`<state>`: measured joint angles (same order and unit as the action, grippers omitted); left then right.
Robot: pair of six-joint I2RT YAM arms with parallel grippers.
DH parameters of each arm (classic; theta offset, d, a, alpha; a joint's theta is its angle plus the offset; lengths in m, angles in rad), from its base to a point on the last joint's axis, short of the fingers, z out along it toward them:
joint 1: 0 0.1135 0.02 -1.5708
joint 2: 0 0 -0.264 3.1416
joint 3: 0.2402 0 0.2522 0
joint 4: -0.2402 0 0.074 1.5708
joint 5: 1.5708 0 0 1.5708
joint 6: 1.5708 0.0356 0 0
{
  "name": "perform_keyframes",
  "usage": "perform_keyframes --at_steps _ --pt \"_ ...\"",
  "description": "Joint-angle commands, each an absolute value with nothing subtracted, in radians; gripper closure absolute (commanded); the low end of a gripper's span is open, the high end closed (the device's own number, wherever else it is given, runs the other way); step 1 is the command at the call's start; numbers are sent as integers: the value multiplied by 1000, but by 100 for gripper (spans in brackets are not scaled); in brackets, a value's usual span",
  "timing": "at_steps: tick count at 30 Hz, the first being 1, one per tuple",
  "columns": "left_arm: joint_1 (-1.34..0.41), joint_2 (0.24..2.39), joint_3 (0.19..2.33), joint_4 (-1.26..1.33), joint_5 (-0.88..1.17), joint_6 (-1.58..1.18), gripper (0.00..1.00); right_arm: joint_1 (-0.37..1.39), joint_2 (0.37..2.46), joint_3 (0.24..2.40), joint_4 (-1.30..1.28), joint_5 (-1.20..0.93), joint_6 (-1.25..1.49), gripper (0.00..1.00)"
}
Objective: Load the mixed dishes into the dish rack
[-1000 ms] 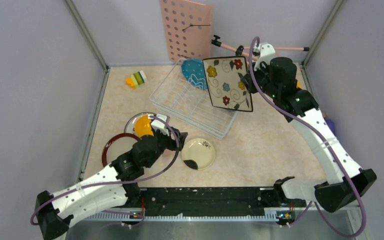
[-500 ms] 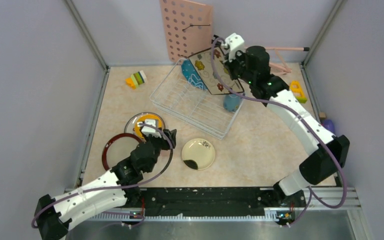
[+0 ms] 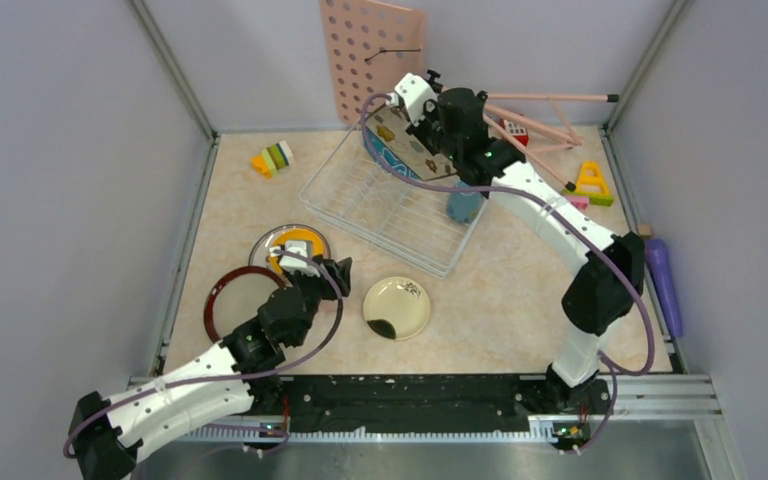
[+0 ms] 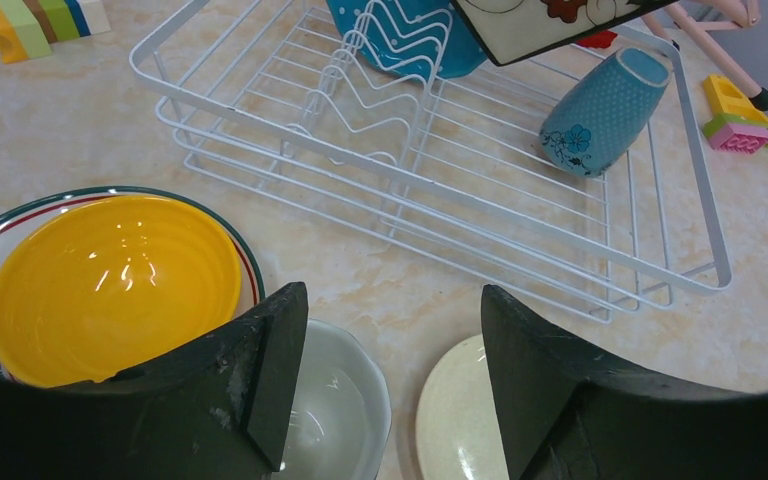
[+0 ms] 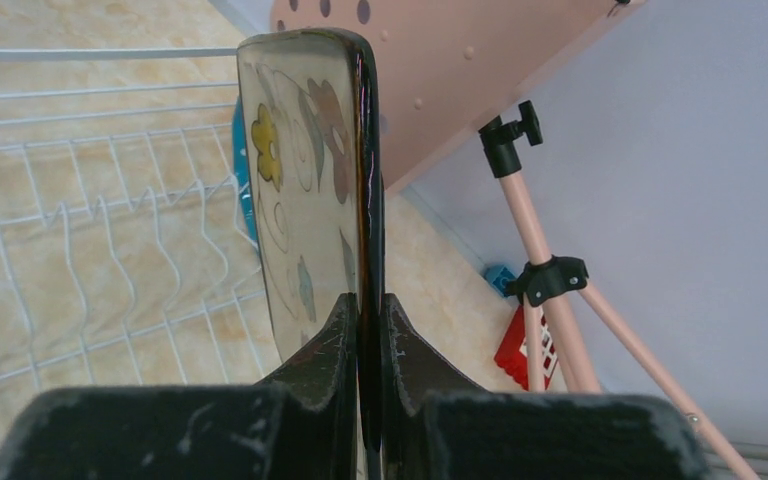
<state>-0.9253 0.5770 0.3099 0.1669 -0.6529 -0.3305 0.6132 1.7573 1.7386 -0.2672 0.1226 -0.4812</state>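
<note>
The step in hand looks like slotting the flowered plate (image 5: 305, 170) into the rack (image 4: 430, 180). The right gripper (image 5: 365, 310) is clamped tight on the plate's edge, holding it edge-on over the rack's far end, upper centre of the top view, just beside the teal plate (image 4: 355, 20) standing among the prongs. A blue cup (image 4: 600, 115) lies in the rack's right end. The left gripper (image 4: 392, 300), lower left, hovers wide open and empty near the yellow bowl (image 4: 110, 285). Next, I judge, the plate must go down between free prongs without knocking the teal plate
</note>
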Motion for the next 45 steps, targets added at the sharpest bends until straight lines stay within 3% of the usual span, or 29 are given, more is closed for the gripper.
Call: perform_keyframes --at_steps 1,24,45 --pt "-922 577 298 224 -663 -330 31 630 1742 1902 3 214 -554 100" --pt "-922 584 298 218 -673 -322 31 678 1994 2131 -120 260 -638 100" --pt "-922 603 304 215 -664 -330 31 728 2179 2470 -417 343 -718 100"
